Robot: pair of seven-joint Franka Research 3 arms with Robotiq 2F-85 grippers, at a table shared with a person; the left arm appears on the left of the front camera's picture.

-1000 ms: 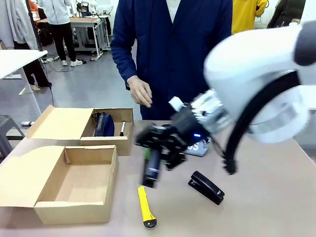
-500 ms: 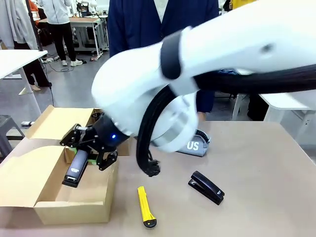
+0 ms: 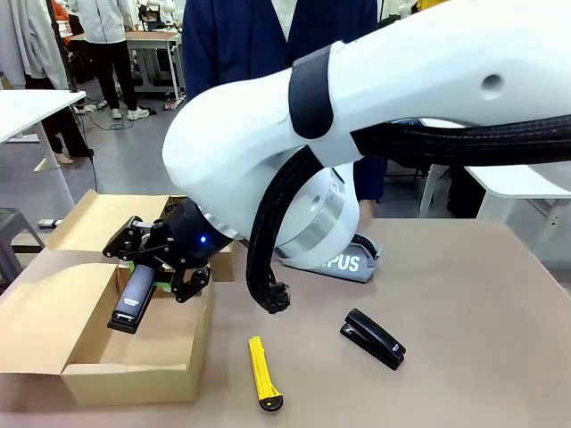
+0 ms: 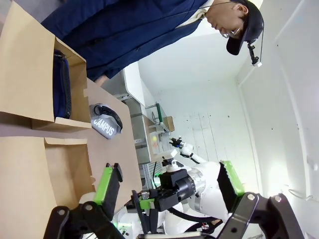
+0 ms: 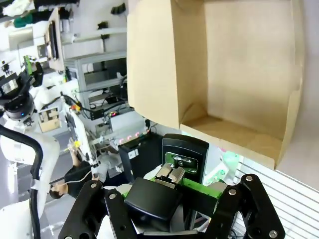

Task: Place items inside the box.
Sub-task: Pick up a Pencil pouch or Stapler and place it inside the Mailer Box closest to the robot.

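Black desk stapler (image 3: 132,303) hangs pinched in the right arm's fingers (image 3: 178,283), nose down over the wide, shallow brown cardboard box (image 3: 134,382) directly beneath them. Placing is the step in hand; next they likely need to lower it inside the walls and part. Left arm's fingers (image 4: 107,184) stand spread, holding nothing

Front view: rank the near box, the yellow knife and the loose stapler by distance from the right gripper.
1. Near box, directly under the right gripper.
2. Yellow knife, on the table right of that box.
3. Loose stapler, farthest right.
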